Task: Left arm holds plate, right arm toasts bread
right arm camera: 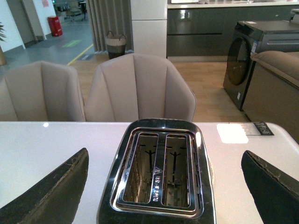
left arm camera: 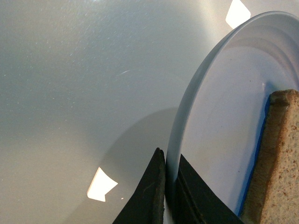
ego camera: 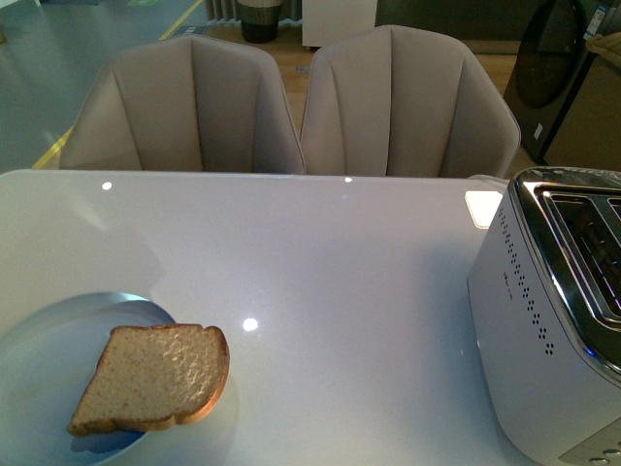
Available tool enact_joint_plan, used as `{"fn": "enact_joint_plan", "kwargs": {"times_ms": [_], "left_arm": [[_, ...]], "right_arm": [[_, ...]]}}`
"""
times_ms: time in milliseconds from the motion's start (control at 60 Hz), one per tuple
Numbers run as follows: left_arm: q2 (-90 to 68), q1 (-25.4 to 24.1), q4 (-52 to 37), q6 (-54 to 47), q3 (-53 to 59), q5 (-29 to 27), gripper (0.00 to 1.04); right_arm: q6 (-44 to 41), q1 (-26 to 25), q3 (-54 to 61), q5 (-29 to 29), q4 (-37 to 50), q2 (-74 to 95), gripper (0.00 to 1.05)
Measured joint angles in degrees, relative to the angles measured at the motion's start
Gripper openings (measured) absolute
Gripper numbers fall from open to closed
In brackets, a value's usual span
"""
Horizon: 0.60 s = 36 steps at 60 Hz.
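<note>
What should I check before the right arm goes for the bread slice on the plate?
1. Left gripper holding the pale blue-grey round plate: black jaws sit close on either side of its rim. Ok.
2. Light brown wholemeal bread slice seated on the plate: it lies flat, but one edge overhangs the rim. Ok, watch it.
3. Right gripper open: jaws wide apart. Ok.
4. Slots of the white and chrome toaster empty: both are. Ok.
5. Right gripper at the bread: it hangs over the toaster, away from the slice. Not ok.
6. Plate lifted off the white table: cannot tell.
</note>
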<state>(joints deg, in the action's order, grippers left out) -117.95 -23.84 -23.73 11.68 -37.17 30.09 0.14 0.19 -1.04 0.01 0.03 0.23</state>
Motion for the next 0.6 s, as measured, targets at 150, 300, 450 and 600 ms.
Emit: {"fn": "enact_joint_plan", "kwargs": {"times_ms": [150, 300, 450, 600], "left_arm": [[10.19, 2.56, 5.25, 3.72, 1.6, 0.42, 0.03], [18.71, 6.36, 9.81, 7.02, 1.95, -0.31, 0.03], [26.67, 11.8, 13.84, 10.99, 1.95, -2.19, 0.03], [32.63, 18.01, 17.35, 15.32, 1.84, -5.51, 0.03]], "right_arm": [[0.0, 0.0, 0.0, 0.0, 0.0, 0.0, 0.96], [0.0, 0.0, 0.0, 0.0, 0.0, 0.0, 0.96], [0.0, 0.0, 0.0, 0.0, 0.0, 0.0, 0.96], [0.0, 0.0, 0.0, 0.0, 0.0, 0.0, 0.96]]}}
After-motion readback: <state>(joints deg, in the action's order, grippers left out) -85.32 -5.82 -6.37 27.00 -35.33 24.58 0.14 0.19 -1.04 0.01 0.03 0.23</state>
